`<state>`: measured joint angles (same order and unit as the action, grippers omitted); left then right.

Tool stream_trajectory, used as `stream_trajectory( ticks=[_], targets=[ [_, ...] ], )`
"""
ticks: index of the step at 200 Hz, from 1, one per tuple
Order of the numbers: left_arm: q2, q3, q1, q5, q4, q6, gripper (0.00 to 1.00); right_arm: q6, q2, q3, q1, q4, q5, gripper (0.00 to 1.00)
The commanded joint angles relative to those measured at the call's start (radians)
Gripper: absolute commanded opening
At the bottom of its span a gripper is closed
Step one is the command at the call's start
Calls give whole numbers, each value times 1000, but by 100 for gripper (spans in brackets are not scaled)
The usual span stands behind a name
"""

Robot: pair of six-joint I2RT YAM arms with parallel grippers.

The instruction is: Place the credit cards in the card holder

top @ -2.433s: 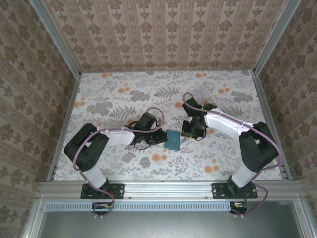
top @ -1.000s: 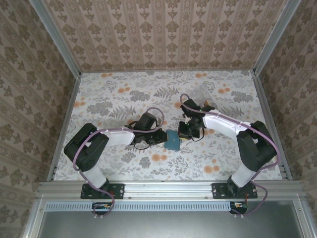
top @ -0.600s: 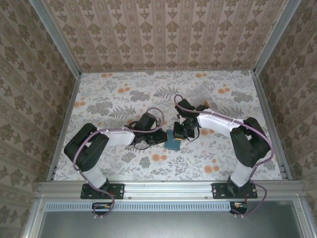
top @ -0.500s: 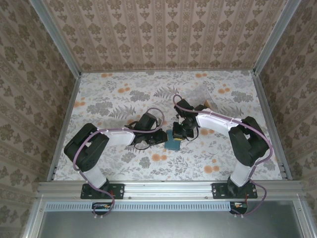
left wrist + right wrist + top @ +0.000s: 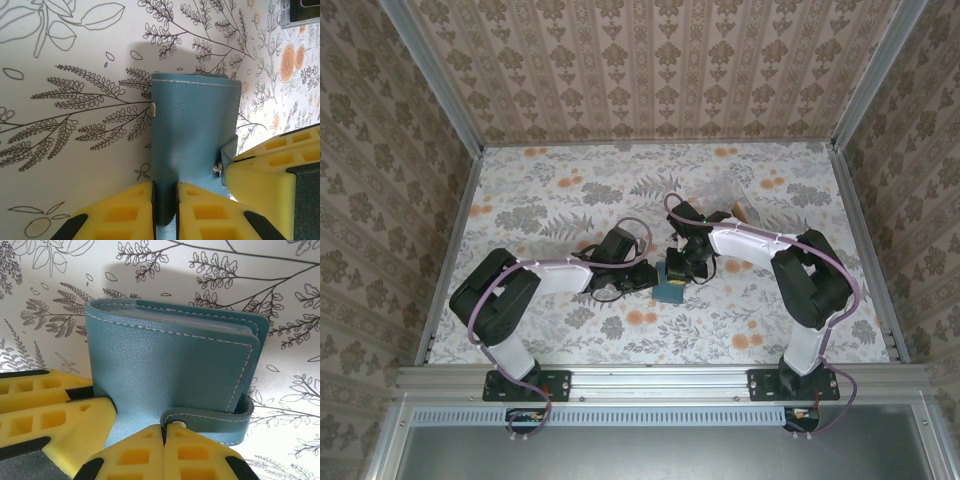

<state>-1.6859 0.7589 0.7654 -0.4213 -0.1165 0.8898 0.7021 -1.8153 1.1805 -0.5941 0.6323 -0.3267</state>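
Left claw point(image 5: 646, 279), seen from above, is nearly closed and clamps the left edge of the small flat teal-blue leather card holder point(image 5: 670, 291). The holder sits mid-table on the floral-printed tabletop point(image 5: 540, 205), between the two arms. The right claw point(image 5: 684, 266) comes at it from the far right, with its fingers together over the holder's far-right corner. A thin tan-yellow plastic card point(image 5: 740, 212) lies well apart, farther back and to the right.

From the left wrist, the left claw point(image 5: 165, 192) pinches one edge of the card holder point(image 5: 192, 120) between yellow foam pads, which are parted only by the holder's thickness. The closing strap runs off to a yellow foam finger point(image 5: 265, 167) of the right claw, and its snap stud shows just at that finger's edge. A dark grey card point(image 5: 301, 11) lies on the table at the view's corner.

From the right wrist, the right claw point(image 5: 165, 430) is fully closed. Its tips meet on the tab of the strap point(image 5: 210, 415), as far as I can tell. The card holder point(image 5: 170, 360) is folded shut with the strap wrapped round. The left claw's pads point(image 5: 50, 390) grip its other edge.

Neither claw carries a card and the holder is fastened, so I judge that nothing is loaded yet. Unfastening, opening and fetching each card all remain.

A couple of seconds ago the right claw stood just right of the holder and clear of it. It has since moved left onto it, while the left arm and the holder have kept their places.
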Motion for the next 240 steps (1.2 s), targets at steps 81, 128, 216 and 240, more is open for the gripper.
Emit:
stream_trajectory(
  ticks=[81, 128, 216, 240],
  targets=[
    [-9, -3, 6, 2, -3, 5, 16, 13, -93, 24, -12, 22, 42, 0],
    [-11, 2, 6, 2, -2, 5, 16, 32, -129, -1, -24, 24, 65, 0],
    [35, -25, 5, -13, 24, -32, 16, 14, 41, -42, -39, -59, 67, 17],
    [105, -73, 7, -15, 31, -45, 24, -20, 248, -51, -31, -43, 208, 38]
  ],
)
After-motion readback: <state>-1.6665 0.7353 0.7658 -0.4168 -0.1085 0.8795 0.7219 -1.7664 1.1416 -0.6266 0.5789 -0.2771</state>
